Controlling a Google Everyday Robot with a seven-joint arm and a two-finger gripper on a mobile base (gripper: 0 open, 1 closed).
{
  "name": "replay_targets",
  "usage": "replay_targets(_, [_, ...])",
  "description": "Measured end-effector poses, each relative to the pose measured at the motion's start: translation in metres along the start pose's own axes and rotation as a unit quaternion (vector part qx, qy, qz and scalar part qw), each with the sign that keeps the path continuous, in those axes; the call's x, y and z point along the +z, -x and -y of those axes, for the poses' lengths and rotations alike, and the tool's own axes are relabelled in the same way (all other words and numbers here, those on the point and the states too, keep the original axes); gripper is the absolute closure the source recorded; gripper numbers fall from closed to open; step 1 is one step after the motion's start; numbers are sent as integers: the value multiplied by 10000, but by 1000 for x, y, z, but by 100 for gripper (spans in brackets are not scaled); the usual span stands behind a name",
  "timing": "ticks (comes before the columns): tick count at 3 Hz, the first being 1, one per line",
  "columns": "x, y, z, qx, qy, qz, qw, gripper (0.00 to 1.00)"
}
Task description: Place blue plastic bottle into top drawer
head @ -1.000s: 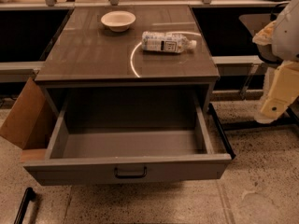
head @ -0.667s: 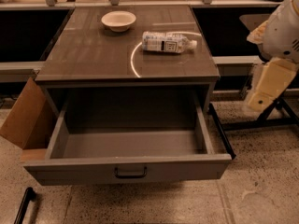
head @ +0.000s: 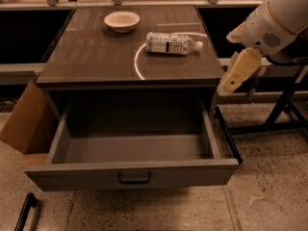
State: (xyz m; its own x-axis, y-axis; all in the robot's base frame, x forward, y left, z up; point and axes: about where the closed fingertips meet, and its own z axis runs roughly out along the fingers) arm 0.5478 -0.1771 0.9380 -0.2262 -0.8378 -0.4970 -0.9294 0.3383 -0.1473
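The blue plastic bottle [head: 171,43] lies on its side on the cabinet top [head: 91,57], right of centre, with its white cap pointing right. The top drawer [head: 130,170] is pulled wide open below it and nothing lies inside; its dark bar handle [head: 134,178] sits at the centre of the front panel. My gripper [head: 238,72] is a cream-coloured piece hanging from the white arm [head: 274,20] just off the cabinet's right edge. It is to the right of the bottle, a little nearer the front and higher, and apart from it.
A white bowl [head: 121,20] stands at the back of the cabinet top. A cardboard box [head: 24,124] leans against the cabinet's left side. A black metal frame [head: 284,107] stands on the floor to the right. A black bar [head: 24,211] lies at the bottom left.
My arm and gripper have moved left and back, and slightly down, from well off to the right toward the cabinet's right edge. The bottle, bowl and drawer have not moved.
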Motion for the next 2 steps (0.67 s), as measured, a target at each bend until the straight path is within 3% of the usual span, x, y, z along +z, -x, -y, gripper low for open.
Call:
replay_targets(1, [0,0,0,-1,-1,2,10000,0])
replay_targets(2, [7,7,17,-121,-99,185,9997,0])
